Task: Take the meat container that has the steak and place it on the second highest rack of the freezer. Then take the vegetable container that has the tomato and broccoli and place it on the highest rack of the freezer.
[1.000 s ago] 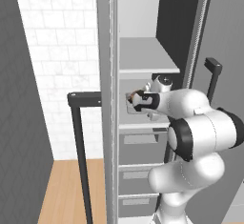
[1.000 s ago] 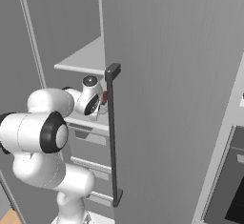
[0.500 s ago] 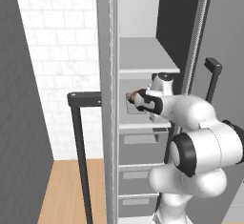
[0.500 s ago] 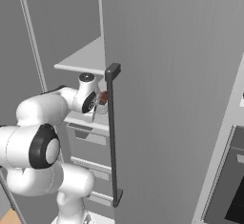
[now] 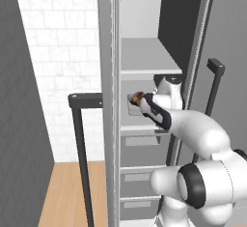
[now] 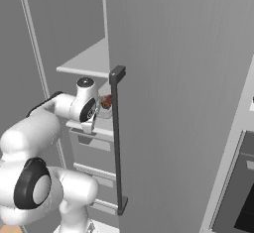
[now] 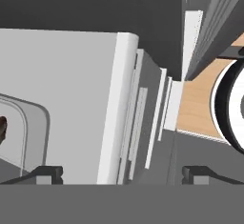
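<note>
Inside the open freezer (image 5: 159,23), the second shelf down (image 7: 71,89) carries the meat container (image 7: 28,132), with the steak (image 5: 138,97) in it. Beside it, to the right, hangs the tool (image 7: 121,173), its jaws spread wide and gripping nothing. Best draw the arm straight out, level, without nudging the container or door edge.

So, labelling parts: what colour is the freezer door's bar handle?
Black bar handle, clearest in the right base view.
</note>
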{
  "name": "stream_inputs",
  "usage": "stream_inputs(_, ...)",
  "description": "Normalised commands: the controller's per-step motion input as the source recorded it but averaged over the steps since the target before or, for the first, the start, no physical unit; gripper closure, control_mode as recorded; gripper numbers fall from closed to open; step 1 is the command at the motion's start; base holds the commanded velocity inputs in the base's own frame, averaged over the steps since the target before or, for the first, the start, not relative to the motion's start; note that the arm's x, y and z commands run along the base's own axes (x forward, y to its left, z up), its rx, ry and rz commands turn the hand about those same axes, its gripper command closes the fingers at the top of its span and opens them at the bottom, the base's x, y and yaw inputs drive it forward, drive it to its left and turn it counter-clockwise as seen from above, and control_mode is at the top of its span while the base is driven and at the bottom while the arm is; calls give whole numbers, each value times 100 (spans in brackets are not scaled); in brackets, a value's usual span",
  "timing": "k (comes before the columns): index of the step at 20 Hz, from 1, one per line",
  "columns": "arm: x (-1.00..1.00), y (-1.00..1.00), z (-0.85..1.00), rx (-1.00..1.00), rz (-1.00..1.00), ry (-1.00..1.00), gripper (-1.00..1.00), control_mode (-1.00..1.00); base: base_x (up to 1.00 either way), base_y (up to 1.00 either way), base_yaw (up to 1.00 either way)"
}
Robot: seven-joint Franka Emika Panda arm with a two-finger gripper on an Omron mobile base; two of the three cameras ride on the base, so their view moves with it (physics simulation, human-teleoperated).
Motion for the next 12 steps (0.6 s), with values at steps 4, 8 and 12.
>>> stream_inputs(4,-34,0,41,0,0,2,-100,-100,0,0,0)
stream_inputs(8,-39,0,41,0,0,4,-100,-100,0,0,0)
stream_inputs(12,-39,0,40,0,0,2,-100,-100,0,0,0)
